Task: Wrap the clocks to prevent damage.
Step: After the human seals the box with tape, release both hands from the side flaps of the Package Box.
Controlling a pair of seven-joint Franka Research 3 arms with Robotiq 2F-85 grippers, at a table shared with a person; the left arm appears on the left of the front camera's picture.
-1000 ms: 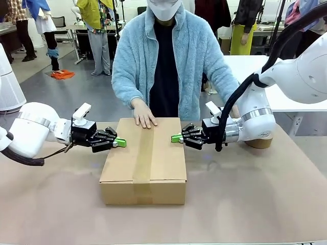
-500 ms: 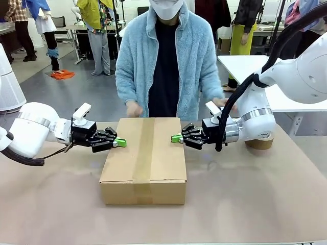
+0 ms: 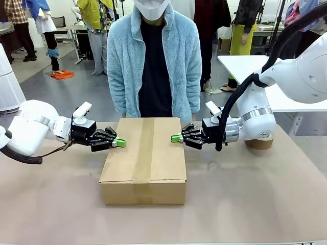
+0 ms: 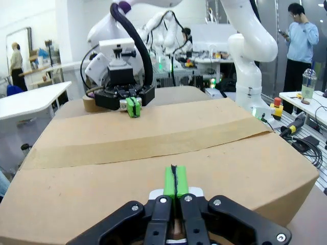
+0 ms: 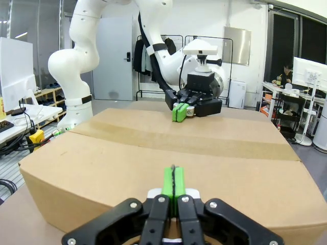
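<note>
while both closed end effectors [image 3: 120, 142] [image 3: 176, 138] flank the taped cardboard box [image 3: 143, 161], nothing is held.

Bright, even overhead room light fills all three pictures. The cardboard box [image 3: 144, 158] throws only a faint, soft shadow on the table [image 3: 245, 204]. Both wrist views bend straight lines near their edges. Focus is sharp throughout.

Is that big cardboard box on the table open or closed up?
Closed. The cardboard box has its top flaps lying flat, with a strip of brown tape running along the seam and down the front. What is inside cannot be seen.
</note>
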